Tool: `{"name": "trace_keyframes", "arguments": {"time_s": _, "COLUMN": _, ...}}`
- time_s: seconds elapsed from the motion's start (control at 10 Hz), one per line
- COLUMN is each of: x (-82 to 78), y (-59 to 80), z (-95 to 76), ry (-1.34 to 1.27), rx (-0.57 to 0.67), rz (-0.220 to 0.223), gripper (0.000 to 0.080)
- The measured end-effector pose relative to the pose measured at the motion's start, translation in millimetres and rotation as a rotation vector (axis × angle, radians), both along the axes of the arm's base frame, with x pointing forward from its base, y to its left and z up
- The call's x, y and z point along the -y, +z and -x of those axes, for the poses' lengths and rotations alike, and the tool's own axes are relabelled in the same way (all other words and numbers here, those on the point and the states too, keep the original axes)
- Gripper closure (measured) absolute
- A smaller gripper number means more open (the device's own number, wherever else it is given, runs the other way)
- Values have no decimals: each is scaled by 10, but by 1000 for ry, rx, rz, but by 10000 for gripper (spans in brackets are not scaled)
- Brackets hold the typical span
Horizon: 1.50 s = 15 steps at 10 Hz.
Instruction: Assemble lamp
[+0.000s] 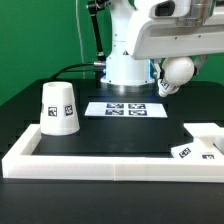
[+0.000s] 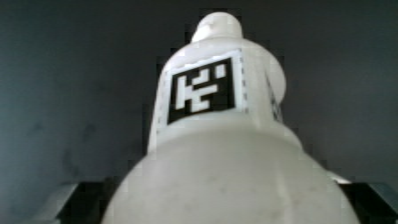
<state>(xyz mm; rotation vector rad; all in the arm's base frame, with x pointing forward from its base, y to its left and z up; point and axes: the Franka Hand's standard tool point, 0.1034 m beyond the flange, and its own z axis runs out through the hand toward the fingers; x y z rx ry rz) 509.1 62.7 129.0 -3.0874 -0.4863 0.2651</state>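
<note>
A long, square-edged white rail [image 1: 110, 165] bounds the matte black worktop [image 1: 120, 135] at the front. Behind it, at four o'clock from the marker board [image 1: 127, 108], lies the flat tagged base [image 1: 205, 145]. At nine o'clock stands the smooth tapered shade [image 1: 58, 108]. At two o'clock, aloft over open worktop, the fingers [image 1: 161, 80] clamp the rounded glossy bulb [image 1: 178, 70], which carries a black-and-white square tag.
</note>
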Motion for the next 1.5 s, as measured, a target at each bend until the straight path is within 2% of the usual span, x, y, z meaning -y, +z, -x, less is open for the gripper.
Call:
{"name": "trace_keyframes", "arguments": {"time_s": 0.2, "x": 23, "y": -1, "z": -67, "ry": -1, "rx": 149, "rz": -31, "gripper": 222}}
{"name": "trace_keyframes", "arguments": {"time_s": 0.5, "x": 131, "y": 129, "z": -343, "ry": -1, "rx": 333, "rz": -77, "gripper": 222}}
{"name": "trace_keyframes", "arguments": {"time_s": 0.7, "x": 141, "y": 196, "z": -454, "ry": -21, "rx": 436, "rz": -82, "gripper": 222}}
{"name": "trace_keyframes", "arguments": {"time_s": 1.1, "x": 107, "y": 133, "z": -451, "ry": -15, "rx": 437, "rz": -81, "gripper": 222}}
{"name": "trace_keyframes", "arguments": {"time_s": 1.4, "x": 3, "y": 298, "z": -792, "ry": -22, "rx": 442, "rz": -96, "gripper": 222}}
{"name": "trace_keyframes", "arguments": {"time_s": 1.5, "x": -103, "y": 372, "z": -923, "ry": -37, "rx": 465, "rz": -106, "gripper": 222}}
